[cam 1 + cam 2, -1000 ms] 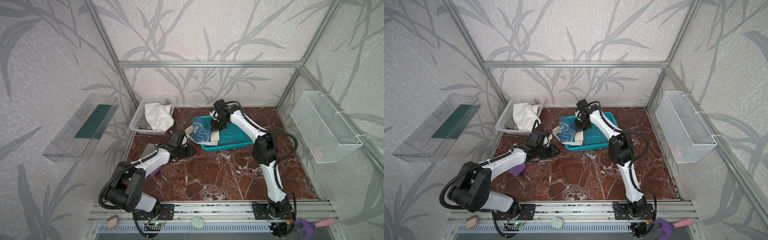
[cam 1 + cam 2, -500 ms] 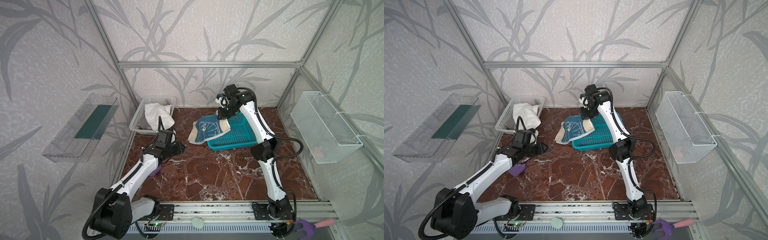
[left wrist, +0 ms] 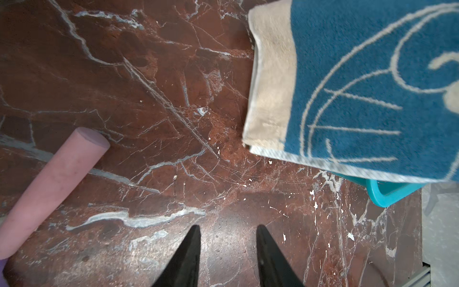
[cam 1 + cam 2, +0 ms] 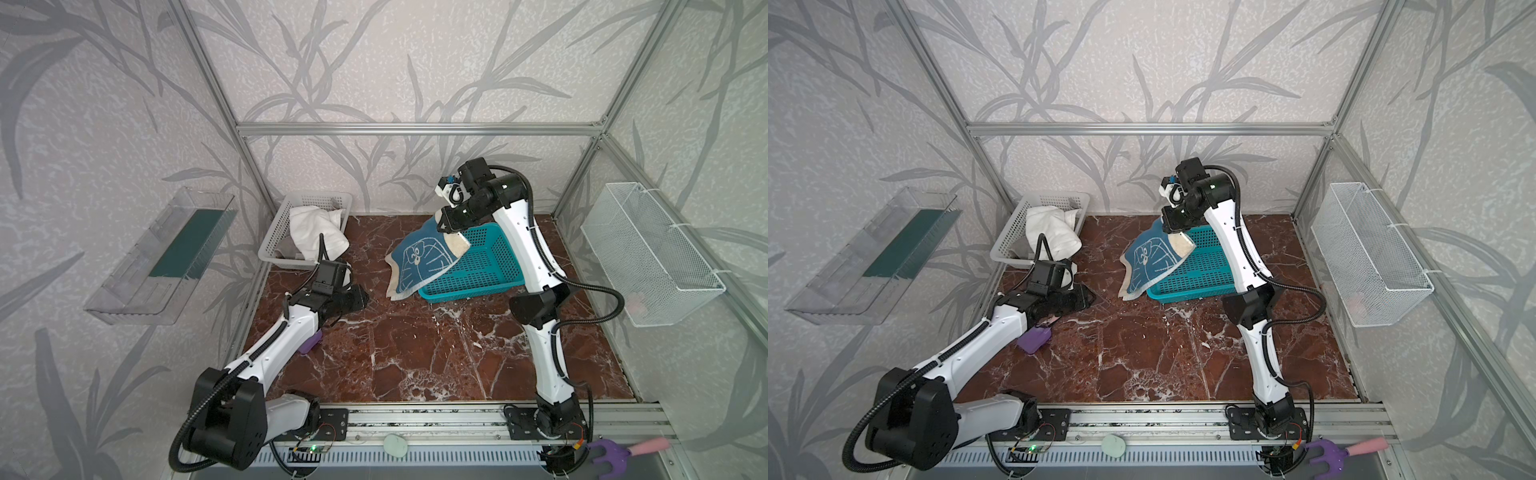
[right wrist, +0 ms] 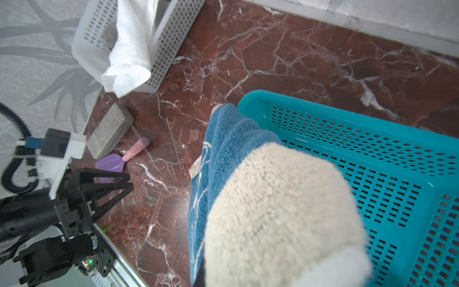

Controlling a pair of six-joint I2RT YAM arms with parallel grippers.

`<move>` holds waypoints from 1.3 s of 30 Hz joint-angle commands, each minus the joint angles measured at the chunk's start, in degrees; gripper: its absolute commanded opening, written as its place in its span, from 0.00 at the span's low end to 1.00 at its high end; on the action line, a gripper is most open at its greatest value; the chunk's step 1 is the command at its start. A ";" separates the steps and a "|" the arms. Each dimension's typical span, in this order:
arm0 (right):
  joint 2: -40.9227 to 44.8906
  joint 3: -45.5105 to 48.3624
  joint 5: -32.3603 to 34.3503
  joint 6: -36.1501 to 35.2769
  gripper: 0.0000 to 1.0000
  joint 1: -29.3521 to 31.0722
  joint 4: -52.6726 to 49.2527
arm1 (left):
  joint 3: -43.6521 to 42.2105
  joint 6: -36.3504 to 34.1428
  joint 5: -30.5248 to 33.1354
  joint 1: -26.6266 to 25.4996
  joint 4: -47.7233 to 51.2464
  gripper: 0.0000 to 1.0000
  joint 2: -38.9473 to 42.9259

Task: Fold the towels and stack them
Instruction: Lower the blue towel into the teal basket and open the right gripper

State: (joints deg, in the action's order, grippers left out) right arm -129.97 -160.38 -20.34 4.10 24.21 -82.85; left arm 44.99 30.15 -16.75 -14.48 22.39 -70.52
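The blue-and-cream towel (image 4: 419,259) (image 4: 1150,262) hangs by one corner from my right gripper (image 4: 442,224) (image 4: 1167,226), which is shut on it above the teal basket's left end. Its lower edge trails over the basket rim toward the floor. In the right wrist view the towel (image 5: 248,198) hides the jaws. My left gripper (image 4: 361,297) (image 3: 227,227) hovers low over the marble left of the towel (image 3: 372,87), open and empty. The white towel (image 4: 316,232) (image 5: 129,57) spills over the white basket's edge. A bit of grey cloth (image 4: 286,249) shows beside it.
The teal basket (image 4: 490,274) (image 5: 372,161) sits at the back middle and the white basket (image 4: 274,245) in the back left corner. A purple scoop (image 4: 1034,338) with a pink handle (image 3: 49,184) and a grey slab (image 5: 109,129) lie by my left arm. A wire basket (image 4: 648,253) hangs on the right wall.
My right gripper has risen and drawn back, lifting the blue towel from lying over the basket to hanging. My left gripper has pulled slightly away to the left.
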 commanded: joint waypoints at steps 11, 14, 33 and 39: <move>2.71 -3.61 8.65 -6.29 0.00 -7.55 -1.11 | 0.13 0.14 0.43 0.32 0.78 0.39 -0.03; 2.89 0.94 7.53 -8.66 0.00 -10.42 2.50 | -0.23 0.50 0.40 0.33 0.36 0.39 -0.73; -18.69 2.14 9.91 -11.80 0.00 -12.23 5.49 | 1.14 -0.69 -2.14 0.43 0.33 0.39 -9.58; -18.83 4.35 15.77 -13.63 0.00 -13.17 5.10 | 2.24 -1.03 -2.84 0.67 0.42 0.39 -11.25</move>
State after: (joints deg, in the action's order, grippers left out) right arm -150.85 -156.97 -8.67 -7.79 11.84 -78.28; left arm 45.06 30.02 -19.03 -14.13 22.31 -81.19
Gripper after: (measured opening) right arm 0.078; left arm 0.394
